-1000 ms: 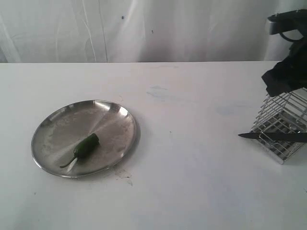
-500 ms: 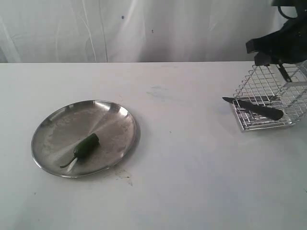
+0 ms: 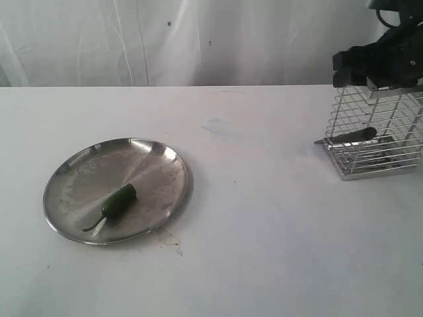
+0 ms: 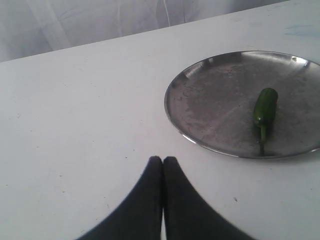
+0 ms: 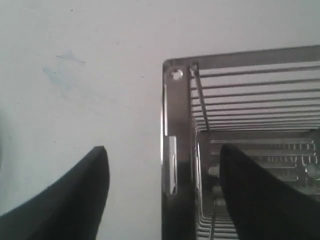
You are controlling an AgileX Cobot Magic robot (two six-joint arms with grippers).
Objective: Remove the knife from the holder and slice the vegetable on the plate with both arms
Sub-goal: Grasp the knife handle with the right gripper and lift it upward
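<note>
The steel plate (image 3: 79, 178) lies on the left of the white table with the dark green vegetable (image 3: 119, 200) on it, stem toward the front. The wire holder (image 3: 377, 142) stands upright at the far right. The black knife (image 3: 350, 137) pokes sideways through its bars, tip pointing left. My right gripper (image 3: 373, 66) hovers over the holder's top. In the right wrist view it (image 5: 164, 149) is open, one finger on each side of the holder's rim (image 5: 177, 110) without touching it. My left gripper (image 4: 163, 159) is shut and empty, a short way from the plate (image 4: 215, 100) and vegetable (image 4: 265, 107).
A white curtain hangs behind the table's far edge. Small dark specks mark the tabletop in front of the plate (image 3: 173, 243). A faint bluish smudge (image 3: 218, 125) sits mid-table.
The holder, already upright half a second ago, has turned and shifted slightly with the knife still stuck through it. My right gripper has opened wide above it. The left gripper stays shut.
</note>
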